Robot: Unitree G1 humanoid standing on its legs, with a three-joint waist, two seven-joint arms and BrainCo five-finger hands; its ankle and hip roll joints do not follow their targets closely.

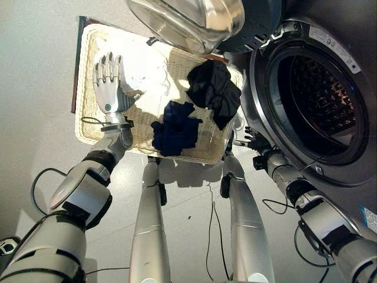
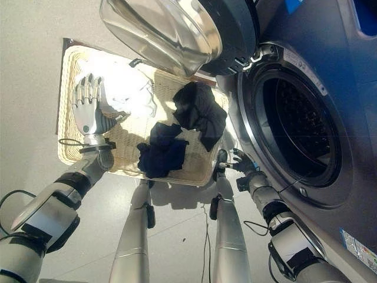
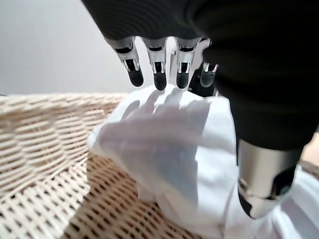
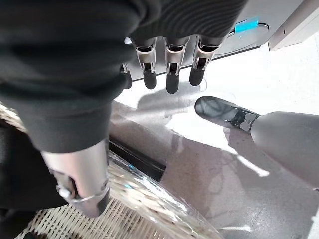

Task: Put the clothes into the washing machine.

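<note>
Wicker basket [image 1: 88, 118] holds white cloth [image 3: 169, 144] beneath left hand [image 1: 108, 82].

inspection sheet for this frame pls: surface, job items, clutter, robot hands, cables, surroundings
Surface: pale grey floor; wicker basket sits on a dark-edged stand beside the washing machine.
Job's things: white garment, black garment and dark blue garment all in the basket; machine door open, drum looks empty.
Clutter: nothing seen.
Robot hands: left robot hand open, fingers straight over the white garment; right robot hand open, low by the machine's front, holding nothing.
Cables: nothing seen apart from the robot's own.
Surroundings: nothing seen.
</note>
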